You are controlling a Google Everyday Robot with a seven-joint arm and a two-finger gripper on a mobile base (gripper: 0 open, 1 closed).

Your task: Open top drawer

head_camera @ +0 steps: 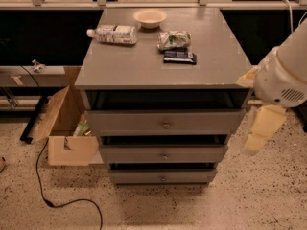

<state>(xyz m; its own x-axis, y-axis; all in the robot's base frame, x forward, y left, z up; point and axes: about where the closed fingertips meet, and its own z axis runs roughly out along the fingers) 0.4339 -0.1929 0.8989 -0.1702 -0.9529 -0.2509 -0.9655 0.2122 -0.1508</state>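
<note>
The top drawer [165, 121] sits right under the grey tabletop [144, 68], the widest of the three fronts, with a dark gap showing between its upper edge and the slab above. Its small round knob [166, 125] is at the centre of the flat front, and nothing is touching it. Below it come the middle drawer [164, 154] and then the bottom drawer [163, 177], each narrower than the one above and each with a similar knob.

Off to the right of the cabinet, the robot's pale arm [283, 73] comes in from the edge of view. The gripper [259, 131] hangs down from it just beside the right end of the top drawer, clear of the wood. It is open.

On the tabletop, a shallow bowl [149, 17] stands at the back, a plastic bottle [112, 34] lies on its side to the left, and a crumpled snack bag [173, 40] lies just behind a dark flat packet [179, 57].

On the speckled floor to the left, an open cardboard box [64, 143] sits against the cabinet's side, and a black cable [45, 190] snakes in front of it.
</note>
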